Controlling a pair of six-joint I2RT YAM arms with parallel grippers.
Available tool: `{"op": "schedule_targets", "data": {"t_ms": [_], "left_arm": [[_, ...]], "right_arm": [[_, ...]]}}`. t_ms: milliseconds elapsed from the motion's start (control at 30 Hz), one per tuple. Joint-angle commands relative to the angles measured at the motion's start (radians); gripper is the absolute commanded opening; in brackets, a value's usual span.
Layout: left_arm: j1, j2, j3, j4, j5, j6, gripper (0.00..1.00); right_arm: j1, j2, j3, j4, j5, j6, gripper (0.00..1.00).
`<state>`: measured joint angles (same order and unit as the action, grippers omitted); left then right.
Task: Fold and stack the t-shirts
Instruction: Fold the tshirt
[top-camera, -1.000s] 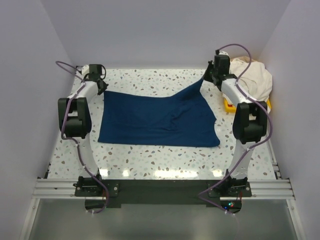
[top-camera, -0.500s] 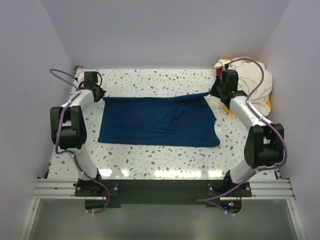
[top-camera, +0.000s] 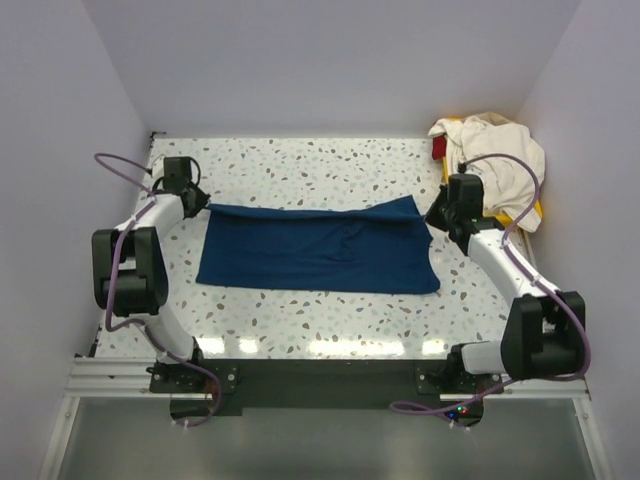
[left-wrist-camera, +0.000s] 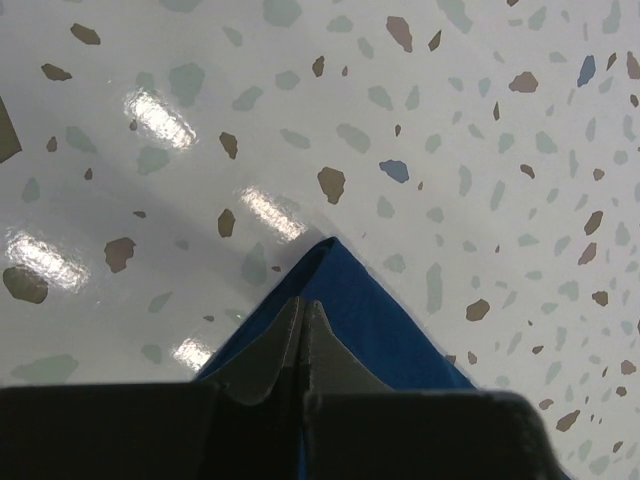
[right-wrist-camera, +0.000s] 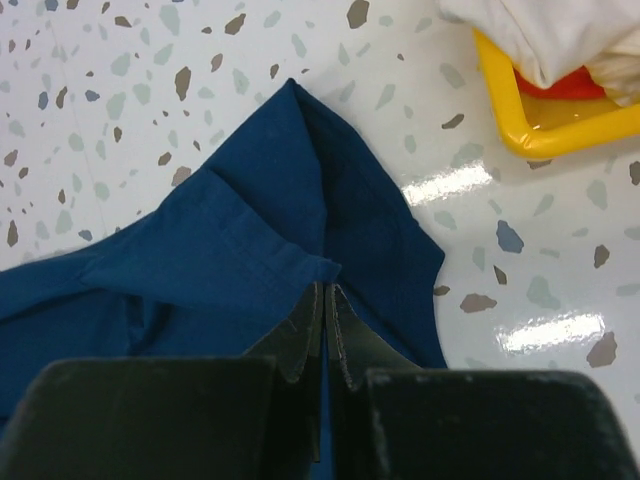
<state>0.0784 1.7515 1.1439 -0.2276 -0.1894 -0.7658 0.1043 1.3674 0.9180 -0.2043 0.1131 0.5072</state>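
My left hand (left-wrist-camera: 303, 312) pinches the far left corner of the navy shirt (top-camera: 318, 248); my right hand (right-wrist-camera: 326, 298) is clenched on its far right corner. It lies spread on the table (top-camera: 300, 160) between my arms. The cream shirt (top-camera: 498, 160) is heaped on the tray (right-wrist-camera: 500, 95), far right

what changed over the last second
Both arms drew the far edge of the navy t-shirt nearer; the right fingers, shut on their corner, came down from a raised hold. The left fingers stayed shut on theirs. Cream t-shirt and yellow tray unmoved.
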Motion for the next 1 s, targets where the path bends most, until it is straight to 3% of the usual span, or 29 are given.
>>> {"op": "schedule_targets", "data": {"t_ms": [0, 533, 967], "left_arm": [[0.012, -0.047, -0.022, 0.048, 0.005, 0.003, 0.0], [0.054, -0.129, -0.081, 0.03, 0.008, 0.002, 0.0], [0.063, -0.19, -0.23, 0.051, 0.024, -0.024, 0.0]], "right_arm": [[-0.003, -0.07, -0.043, 0.0, 0.019, 0.028, 0.0], [-0.005, -0.175, -0.1, -0.052, 0.022, 0.039, 0.0], [-0.005, -0.246, -0.277, -0.037, -0.01, 0.071, 0.0]]}}
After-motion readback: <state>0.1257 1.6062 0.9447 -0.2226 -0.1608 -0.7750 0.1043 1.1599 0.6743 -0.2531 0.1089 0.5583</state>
